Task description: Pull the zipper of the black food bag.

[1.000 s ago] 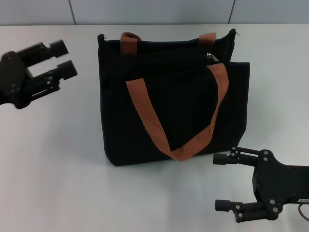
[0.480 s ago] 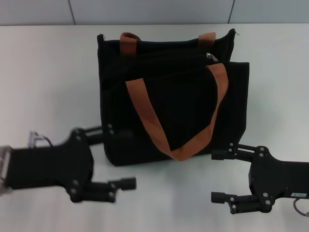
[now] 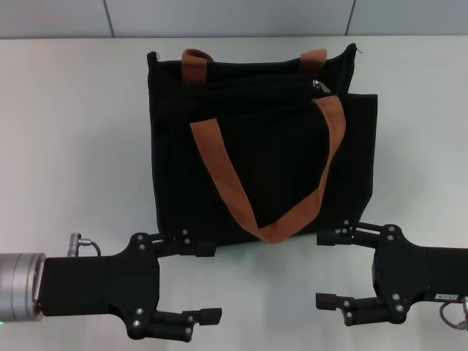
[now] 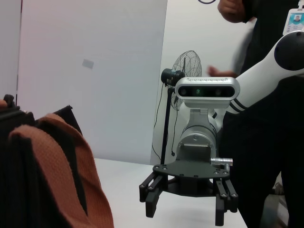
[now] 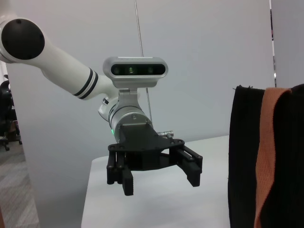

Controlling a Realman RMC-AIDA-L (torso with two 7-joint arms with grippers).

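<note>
well, the bag lay on the desk, its top edge on the far side from the robot, and the zipper showed as a small silver glint near the right end of that edge, just beside the right strap. the track ran left to right across the bag, so the pull would likely have to travel leftward along it. the left gripper and right gripper both hovered at the near side, level with the bag's bottom edge, jaws spread wide and holding nothing. of the two, the right one was on the zipper's side and looked the nearer, though it was well apart from the zipper, with the whole bag between.
</note>
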